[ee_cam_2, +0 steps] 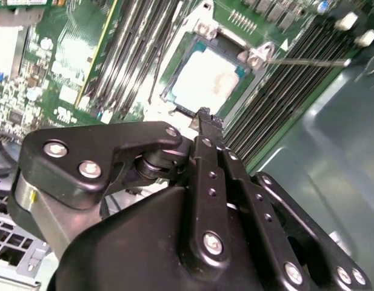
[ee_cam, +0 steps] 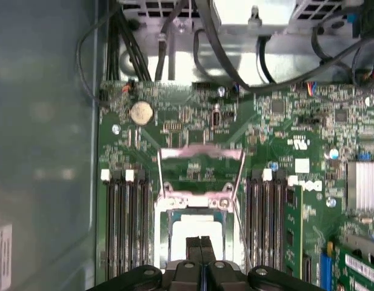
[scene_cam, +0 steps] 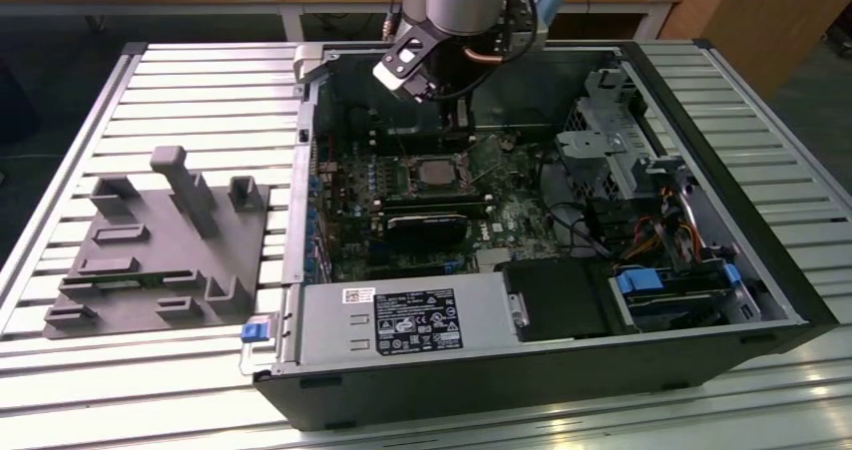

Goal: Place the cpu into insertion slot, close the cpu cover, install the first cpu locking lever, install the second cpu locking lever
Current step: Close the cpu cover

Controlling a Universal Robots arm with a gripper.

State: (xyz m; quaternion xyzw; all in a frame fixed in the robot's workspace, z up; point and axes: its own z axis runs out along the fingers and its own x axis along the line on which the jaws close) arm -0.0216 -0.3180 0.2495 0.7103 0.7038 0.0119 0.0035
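Slatted aluminium table (scene_cam: 200, 81) carrying an open computer case (scene_cam: 692, 121) laid on its side, with a grey moulded fixture (scene_cam: 160, 240) close by on the exterior view's left. Robot arm (scene_cam: 460, 1) angled down into the case, gripper (scene_cam: 460, 136) over the green motherboard (ee_cam_2: 71, 73). Black fingers (ee_cam: 193, 245) pressed together with nothing between them, seen in both wrist views. Just beneath the tips, the cpu (ee_cam_2: 211, 85), silvery top up, seated flat in the insertion slot (ee_cam: 160, 233); contact unclear. Beyond the tips, the cpu cover (ee_cam: 200, 153) tilted up and open, clear of the chip. Thin wire locking lever (ee_cam_2: 308, 60) lying out over black memory slots (ee_cam: 123, 230), which flank the socket on both sides.
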